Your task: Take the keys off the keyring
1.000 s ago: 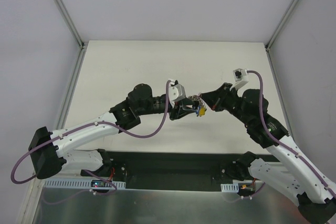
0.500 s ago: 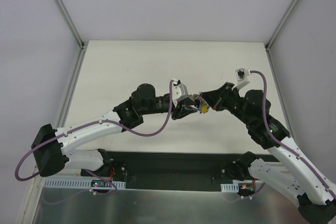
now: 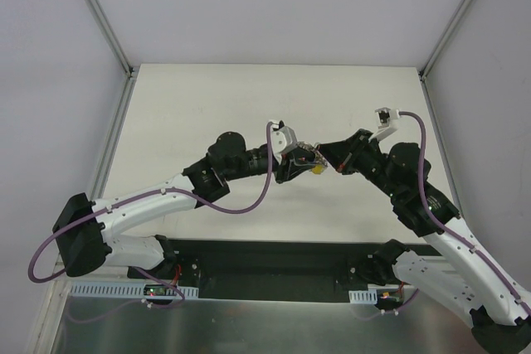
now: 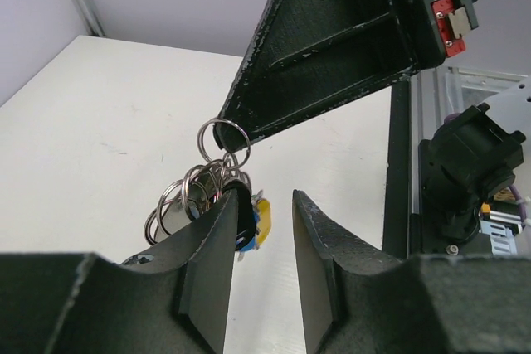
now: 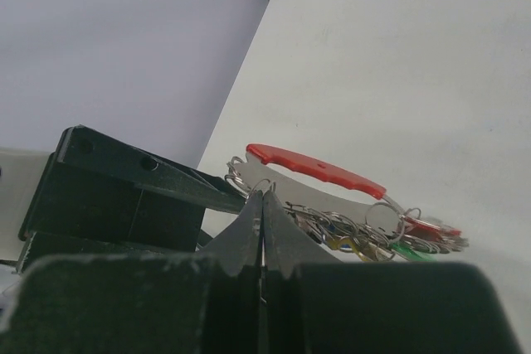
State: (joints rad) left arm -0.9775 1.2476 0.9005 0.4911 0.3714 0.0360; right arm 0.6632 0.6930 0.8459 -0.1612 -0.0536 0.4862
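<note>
While both arms meet above the middle of the table (image 3: 207,105), the bunch of keys (image 4: 253,228) hangs in the air between them, clear of the tabletop. The right gripper (image 5: 262,198) has its fingers pressed tight together, and its tip pinches a thin ring (image 4: 202,140) at the top of the bunch. The left gripper (image 4: 267,201) has its fingers part-way apart, with the blue and yellow key heads at the mouth of the gap, against one finger. Whether it grips a key there I cannot tell. From the right wrist a red piece (image 5: 315,168) and a green head (image 5: 415,247) show among a tangle of silvery rings. No key lies loose on the table in the overhead view, so I judge that none is off yet. The work of sliding each key off its ring is all left to do.
</note>
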